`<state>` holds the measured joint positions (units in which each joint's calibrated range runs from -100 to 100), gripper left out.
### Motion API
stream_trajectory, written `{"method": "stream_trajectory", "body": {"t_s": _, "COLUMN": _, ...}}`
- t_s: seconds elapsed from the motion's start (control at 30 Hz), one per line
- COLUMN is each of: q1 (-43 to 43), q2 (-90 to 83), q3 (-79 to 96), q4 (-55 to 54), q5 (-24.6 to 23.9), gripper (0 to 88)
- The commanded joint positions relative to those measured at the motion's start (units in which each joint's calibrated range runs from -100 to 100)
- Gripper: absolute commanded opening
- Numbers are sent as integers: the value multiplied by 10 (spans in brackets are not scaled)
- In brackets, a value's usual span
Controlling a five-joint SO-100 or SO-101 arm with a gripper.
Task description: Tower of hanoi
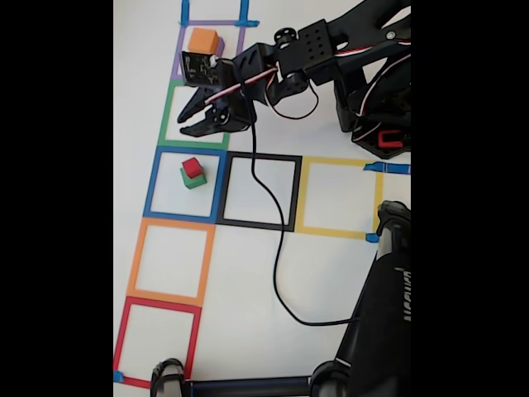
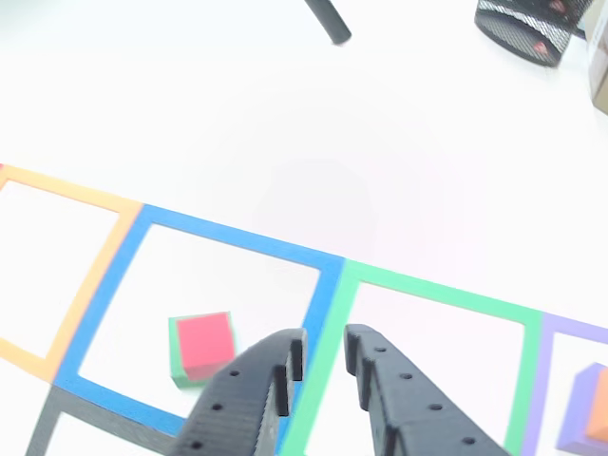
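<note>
The tower of hanoi stands as two small stacks. A red block (image 1: 192, 167) sits on a green block (image 1: 195, 181) inside the blue tape square (image 1: 154, 184). An orange block (image 1: 202, 39) rests on a purple block (image 1: 219, 45) in the purple tape square. My gripper (image 1: 184, 123) hovers over the green tape square (image 1: 166, 114) between the two stacks, slightly open with nothing between its fingers. In the other view the gripper (image 2: 325, 340) points at the blue-green border, with the red block (image 2: 204, 344) to its left and the orange block (image 2: 598, 418) on purple (image 2: 570, 429) at the right edge.
Orange (image 1: 132, 265), red (image 1: 121, 339), black (image 1: 295, 192) and yellow (image 1: 378, 198) tape squares mark the white table. A black cable (image 1: 277, 265) trails across the black square. A black stand (image 1: 388, 281) rises at the right. A mesh container (image 2: 527, 28) sits far off.
</note>
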<state>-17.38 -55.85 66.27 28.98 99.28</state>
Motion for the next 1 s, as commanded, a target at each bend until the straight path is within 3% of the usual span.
{"method": "stream_trajectory", "body": {"t_s": 0.0, "q1": 72, "q2": -46, "q3": -168, "q4": 227, "q5": 7, "gripper": 1}}
{"method": "stream_trajectory", "body": {"t_s": 0.17, "q1": 157, "q2": -3, "q3": -396, "q4": 416, "q5": 7, "gripper": 1}}
{"method": "stream_trajectory", "body": {"t_s": 0.53, "q1": 329, "q2": 87, "q3": -748, "q4": 642, "q5": 7, "gripper": 1}}
{"method": "stream_trajectory", "body": {"t_s": 0.83, "q1": 413, "q2": 88, "q3": -767, "q4": 701, "q5": 7, "gripper": 4}}
{"method": "stream_trajectory", "body": {"t_s": 0.97, "q1": 435, "q2": 53, "q3": -651, "q4": 638, "q5": 7, "gripper": 38}}
